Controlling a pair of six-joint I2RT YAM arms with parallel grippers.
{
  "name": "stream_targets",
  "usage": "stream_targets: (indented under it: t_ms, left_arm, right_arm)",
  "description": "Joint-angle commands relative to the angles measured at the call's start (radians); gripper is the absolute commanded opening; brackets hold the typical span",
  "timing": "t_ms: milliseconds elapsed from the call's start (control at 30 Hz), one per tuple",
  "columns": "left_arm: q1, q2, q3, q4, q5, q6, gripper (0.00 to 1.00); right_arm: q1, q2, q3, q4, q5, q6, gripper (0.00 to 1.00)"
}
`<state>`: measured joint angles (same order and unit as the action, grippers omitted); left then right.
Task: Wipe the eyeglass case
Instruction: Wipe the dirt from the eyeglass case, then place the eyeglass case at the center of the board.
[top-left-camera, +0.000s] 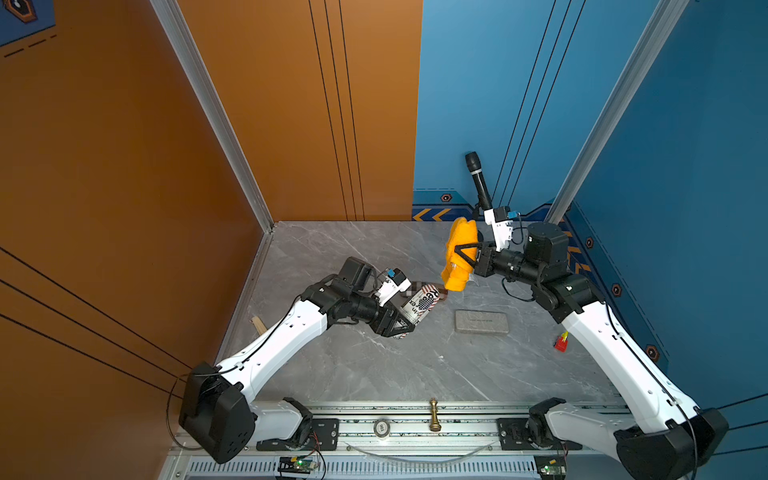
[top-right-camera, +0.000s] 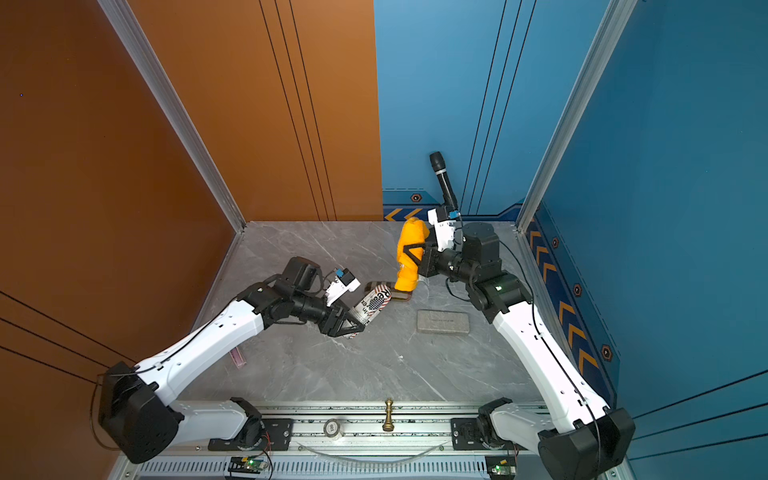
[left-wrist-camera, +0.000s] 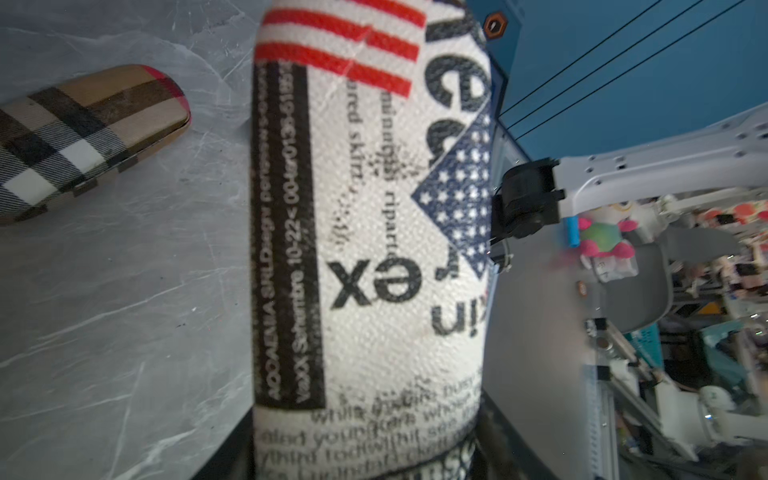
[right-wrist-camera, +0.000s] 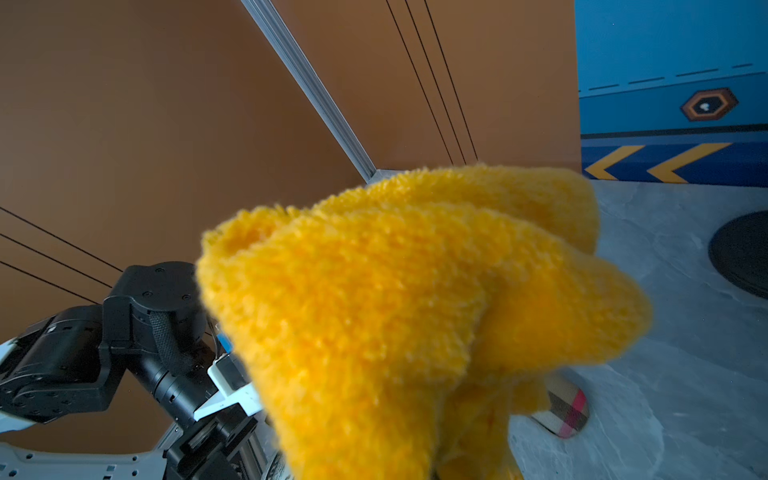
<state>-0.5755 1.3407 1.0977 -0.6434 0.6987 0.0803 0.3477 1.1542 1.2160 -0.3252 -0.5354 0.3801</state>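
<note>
Nearest, along the bottom edge of both top views, a metal rail (top-left-camera: 415, 415) with a gold chess piece (top-left-camera: 434, 415) standing upright on it and a small round roll (top-left-camera: 382, 429) just to its left. Above that in the frame, the grey marbled surface (top-left-camera: 374, 365).

Left of centre, the left end effector (top-left-camera: 405, 326) clamped on a printed eyeglass case (top-left-camera: 419, 306) (white fabric, black lettering, a stars-and-stripes patch). Gripped at its lower end, tilted, free end pointing to the upper right. Seen close up in the left wrist view, the same case (left-wrist-camera: 374, 228) filling the middle.

Right of centre, a grey rectangular pad (top-left-camera: 482, 321) lying flat, well apart from both end effectors. A small red object (top-left-camera: 561, 343) just beside the right arm.

Further up, a plaid eyeglass case (top-right-camera: 401, 296) flat on the surface, just beyond the printed one's free end. Right above it in the frame, the right end effector (top-left-camera: 459, 255) closed on an orange fluffy cloth (top-left-camera: 455, 276), bunched and hanging, lower tip near the plaid case (touching or not, impossible to tell).

Farthest, upper right of centre, a black microphone (top-left-camera: 478, 178) on a stand in front of the blue wall (top-left-camera: 478, 83).
</note>
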Motion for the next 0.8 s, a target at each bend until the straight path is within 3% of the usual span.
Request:
stream_targets:
  t_ms: [0, 433, 767]
  left_arm:
    - [-0.039, 0.045, 0.072, -0.145, -0.191, 0.243, 0.28]
    - [-0.154, 0.256, 0.050, -0.114, -0.609, 0.580, 0.25]
    - [-0.152, 0.380, 0.058, -0.008, -0.596, 0.658, 0.26]
  right_arm:
    - [0.003, -0.050, -0.031, -0.123, 0.063, -0.038, 0.00]
    - [0.011, -0.040, -0.115, -0.104, 0.075, -0.037, 0.00]
    - [0.017, 0.013, -0.133, -0.072, 0.069, -0.041, 0.00]
